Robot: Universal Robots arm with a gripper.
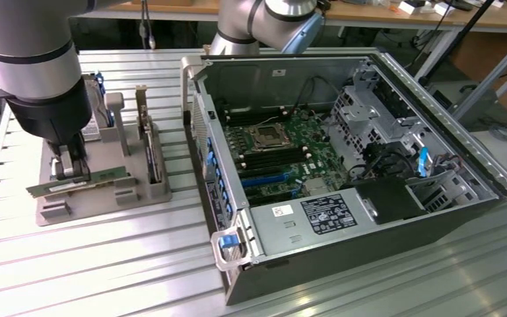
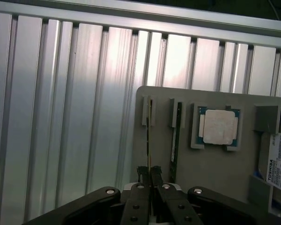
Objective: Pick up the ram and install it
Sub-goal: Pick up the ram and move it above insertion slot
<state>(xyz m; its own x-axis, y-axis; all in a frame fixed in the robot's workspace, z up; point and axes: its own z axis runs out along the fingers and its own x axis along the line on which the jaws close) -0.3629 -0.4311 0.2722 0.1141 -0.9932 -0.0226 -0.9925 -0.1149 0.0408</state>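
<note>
The ram [image 1: 84, 181] is a long thin green stick held above the front slot of the grey holder tray [image 1: 103, 205] at the exterior view's left. My gripper [image 1: 70, 172] comes straight down onto it, and its dark fingers are shut on the stick near its middle. In the wrist view the fingertips [image 2: 144, 173] pinch the ram [image 2: 148, 140], seen edge-on, at the gripper [image 2: 150, 176]. A second green stick [image 2: 176, 136] stands in the neighbouring slot. The held ram is lifted off its slot.
The open computer case [image 1: 465, 218] fills the exterior view's right, with the motherboard [image 1: 280, 155] exposed inside. The tray also carries a square silver processor [image 2: 218, 126], a labelled drive [image 2: 278, 161] and an upright card [image 1: 152, 155]. The table [image 1: 77, 277] is ribbed aluminium.
</note>
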